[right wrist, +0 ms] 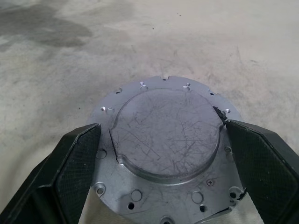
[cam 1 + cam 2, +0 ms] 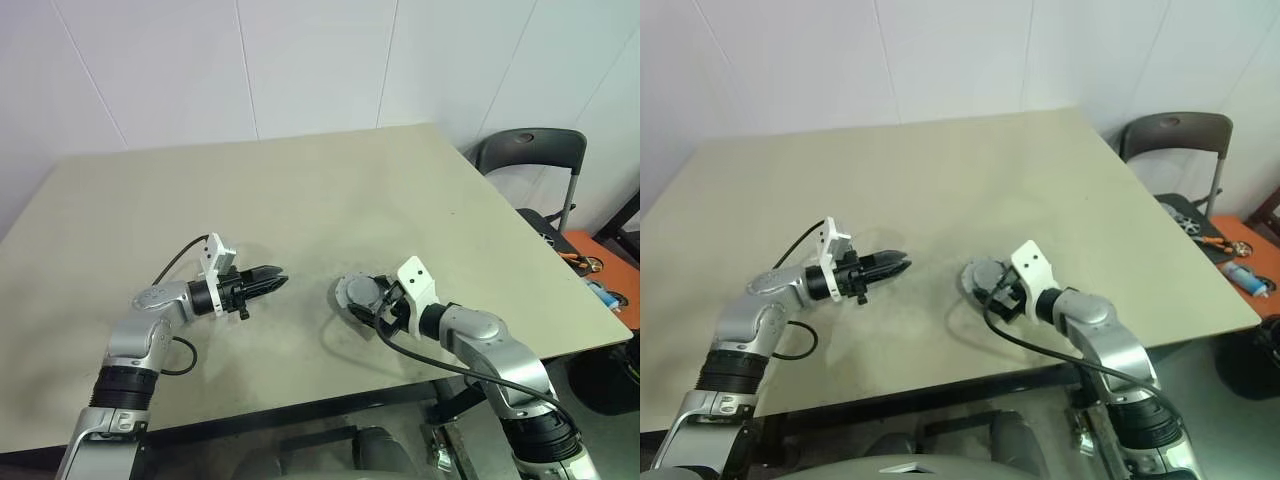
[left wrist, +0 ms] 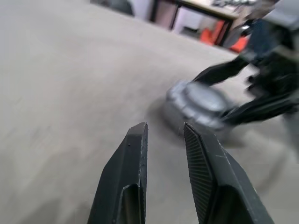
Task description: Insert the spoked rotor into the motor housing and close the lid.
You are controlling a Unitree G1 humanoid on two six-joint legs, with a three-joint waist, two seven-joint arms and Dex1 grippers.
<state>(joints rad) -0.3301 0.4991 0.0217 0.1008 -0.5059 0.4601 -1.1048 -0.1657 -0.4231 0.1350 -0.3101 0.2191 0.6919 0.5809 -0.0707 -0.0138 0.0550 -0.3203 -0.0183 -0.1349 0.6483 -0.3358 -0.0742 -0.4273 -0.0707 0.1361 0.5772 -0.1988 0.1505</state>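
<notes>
The lid (image 1: pixel 163 116), a flat grey disc with small holes round its rim, lies on top of the motor housing (image 3: pixel 187 116), a short silver cylinder standing on the table (image 2: pixel 300 190) near its front edge. My right gripper (image 1: pixel 161 130) is open, one finger on each side of the lid, tilted down at it. My left gripper (image 2: pixel 280 283) hovers above the table to the left of the housing and points level toward it. Its fingers (image 3: pixel 135 158) stand a narrow gap apart with nothing between them. The spoked rotor is hidden.
A dark folding chair (image 2: pixel 530 150) stands past the table's right edge, with an orange box (image 2: pixel 600 255) and small items beside it. A black cable (image 2: pixel 180 255) loops from my left wrist over the table. The table's front edge is close below both arms.
</notes>
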